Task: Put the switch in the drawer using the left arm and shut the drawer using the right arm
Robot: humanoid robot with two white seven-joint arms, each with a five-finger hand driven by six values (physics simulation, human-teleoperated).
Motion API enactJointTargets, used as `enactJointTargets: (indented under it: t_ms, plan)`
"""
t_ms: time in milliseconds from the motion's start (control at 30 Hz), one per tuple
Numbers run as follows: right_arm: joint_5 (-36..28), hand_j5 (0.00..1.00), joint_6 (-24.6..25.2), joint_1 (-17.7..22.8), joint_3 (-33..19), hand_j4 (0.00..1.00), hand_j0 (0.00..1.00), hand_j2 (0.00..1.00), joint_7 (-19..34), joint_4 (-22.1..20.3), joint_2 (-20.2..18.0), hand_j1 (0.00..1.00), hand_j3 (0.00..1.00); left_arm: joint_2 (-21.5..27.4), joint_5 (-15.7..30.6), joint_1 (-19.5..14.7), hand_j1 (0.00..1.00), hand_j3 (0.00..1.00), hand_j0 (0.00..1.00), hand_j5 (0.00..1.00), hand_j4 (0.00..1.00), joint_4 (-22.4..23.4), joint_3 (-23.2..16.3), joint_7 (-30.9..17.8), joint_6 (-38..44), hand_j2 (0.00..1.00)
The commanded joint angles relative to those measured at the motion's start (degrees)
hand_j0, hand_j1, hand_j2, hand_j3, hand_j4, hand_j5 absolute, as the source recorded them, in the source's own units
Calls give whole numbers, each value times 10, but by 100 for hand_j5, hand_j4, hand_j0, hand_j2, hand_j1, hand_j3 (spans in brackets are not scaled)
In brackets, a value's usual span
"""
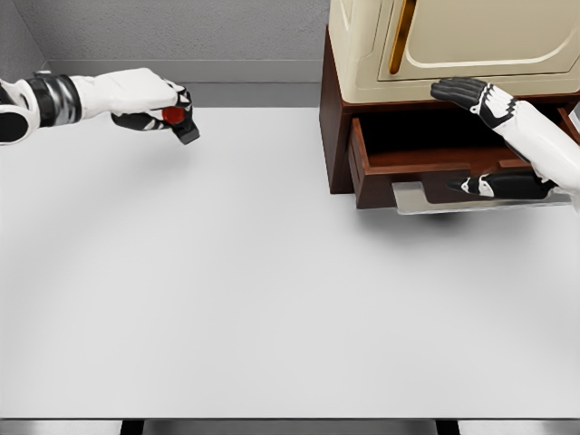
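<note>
White worktop [272,272] spreads below both arms. Right robot hand [462,91] hovers with relaxed, empty fingers above the open brown drawer [435,159]. Far to its left, the left robot hand [159,104] grips the red-and-black switch [179,122] above the worktop.

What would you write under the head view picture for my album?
Left hand holds the switch above the table; right hand hovers over the open drawer.

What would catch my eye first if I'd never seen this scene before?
Probably the left hand at the upper left, gripping a dark switch with a red part above the white table. Next, the open brown drawer at the upper right, with the right hand spread over it.
</note>
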Motion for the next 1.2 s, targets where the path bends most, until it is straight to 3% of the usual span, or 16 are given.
enactJointTargets:
  t_ms: [0,233,500,667,867,1167]
  plan:
    - [-4,100,0,0,0,100,100,100,-1,0,-1,100,100,0,4,-1,47,47,47,47,47,-29,0,0,2,47]
    - [-4,100,0,0,-1,100,100,100,-1,0,-1,100,100,-4,2,-8,47,47,47,47,47,-82,-1,0,2,47]
    - [-4,100,0,0,-1,100,100,100,-1,0,-1,100,100,-33,0,-10,47,47,47,47,47,-105,-3,0,2,47]
    - [-4,100,0,0,0,100,100,100,-2,0,0,100,100,-8,4,-7,47,47,47,47,47,-176,-3,1,2,47]
    - [-4,100,0,0,-1,100,100,100,-2,0,-1,100,100,21,9,4,47,47,47,47,47,-226,-1,1,2,47]
    - [-4,100,0,0,0,100,100,100,-2,0,0,100,100,13,12,16,47,47,47,47,47,-246,-1,1,2,47]
